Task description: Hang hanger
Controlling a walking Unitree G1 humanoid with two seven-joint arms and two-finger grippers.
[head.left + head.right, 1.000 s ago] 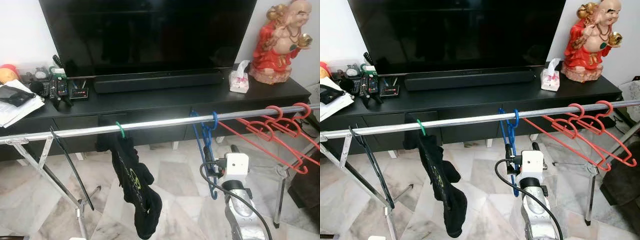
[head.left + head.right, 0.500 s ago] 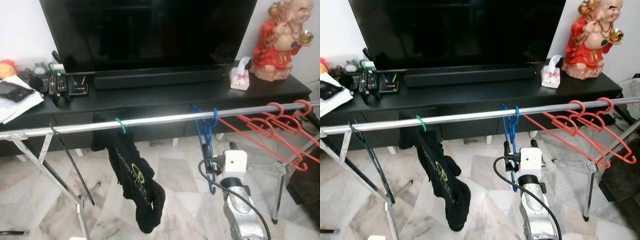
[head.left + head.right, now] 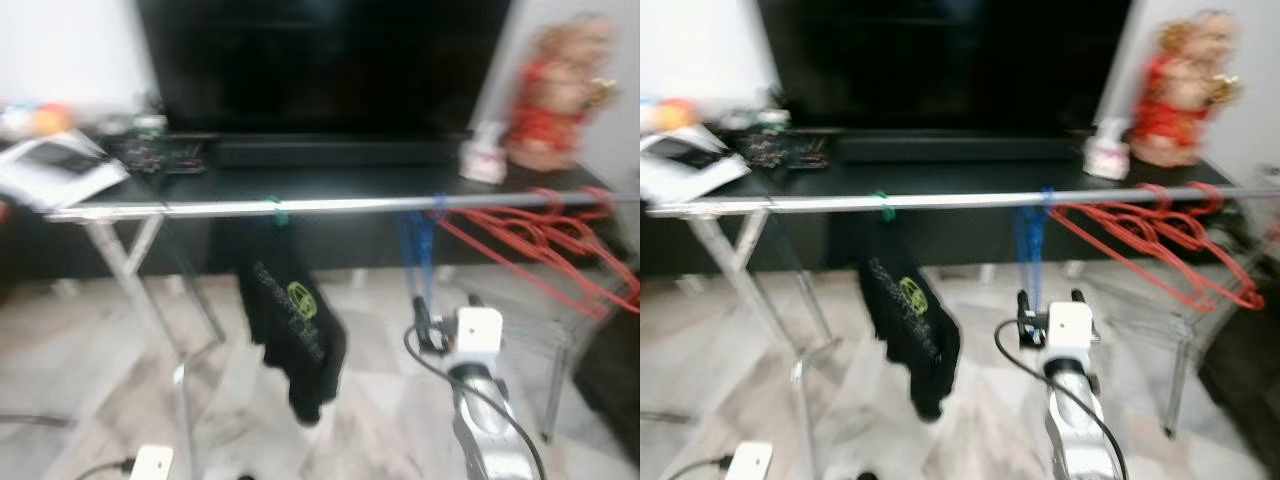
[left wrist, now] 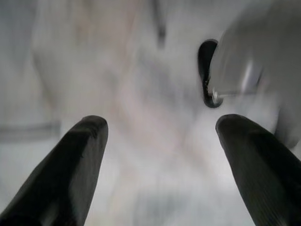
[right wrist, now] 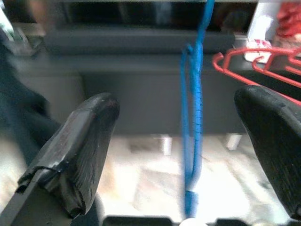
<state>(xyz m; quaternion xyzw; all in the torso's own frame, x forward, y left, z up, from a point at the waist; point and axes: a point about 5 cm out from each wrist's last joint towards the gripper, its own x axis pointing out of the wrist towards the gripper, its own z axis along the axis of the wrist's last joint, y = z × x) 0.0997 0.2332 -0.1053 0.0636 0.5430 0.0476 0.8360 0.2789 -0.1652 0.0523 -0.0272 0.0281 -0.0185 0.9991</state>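
The head views are blurred. The landmark is the rail, a silver bar across the scene on metal legs.

Nearest, the right gripper is raised below and in front of the rail, its fingers spread wide and holding nothing. The blue hanger dangles from the rail in the gap between them, touching neither finger; in the head views it hooks over the rail's middle-right stretch, straight above the white wrist camera. The left gripper points down at pale floor, its fingers likewise wide apart and empty.

Bare marble floor lies under the rail's left half. The left gripper's white wrist camera shows near the leg's foot.

On the rail, left of the blue hanger, a black garment hangs from a green hook. Right of it, red hangers bunch toward the rail's right end.

Behind the rail stands a black cabinet holding papers, a tissue pack, a red figurine and a TV.
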